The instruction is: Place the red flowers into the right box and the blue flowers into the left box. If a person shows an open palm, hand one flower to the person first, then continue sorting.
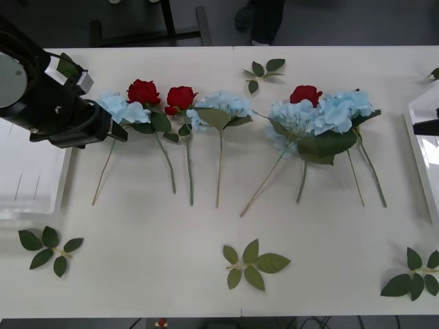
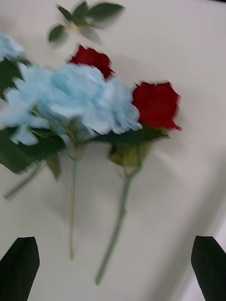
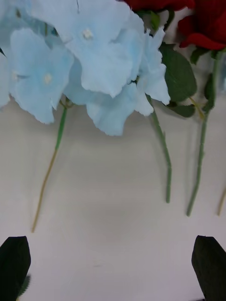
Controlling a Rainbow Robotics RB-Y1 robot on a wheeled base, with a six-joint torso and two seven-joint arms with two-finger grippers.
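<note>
The left gripper (image 3: 113, 270) hangs over the left end of the flower row, its 2 black fingers (image 3: 15, 265) spread wide and holding nothing. Just beyond them lies a blue flower (image 3: 89, 61) with a thin stem, and beside it 2 green rose stems. In the front view the left arm (image 1: 48, 110) covers the table's left part, just above the leftmost blue flower (image 1: 123, 108).

The right gripper (image 2: 113, 268) is also wide open and empty, over a blue flower (image 2: 77, 101) with 2 red flowers (image 2: 155, 104) lying close against it.

No writing can be read anywhere.

The left box (image 1: 34, 185) sits at the table's left edge, partly under the arm; what shows of it holds no flower. The right box (image 1: 422, 164) shows as a white rim at the right edge.

On the table (image 1: 206, 247) the flowers lie in a row across the far half: 4 red flowers (image 1: 143, 91) among the blue heads. Loose leaf sprigs (image 1: 252, 264) lie scattered near and far.
</note>
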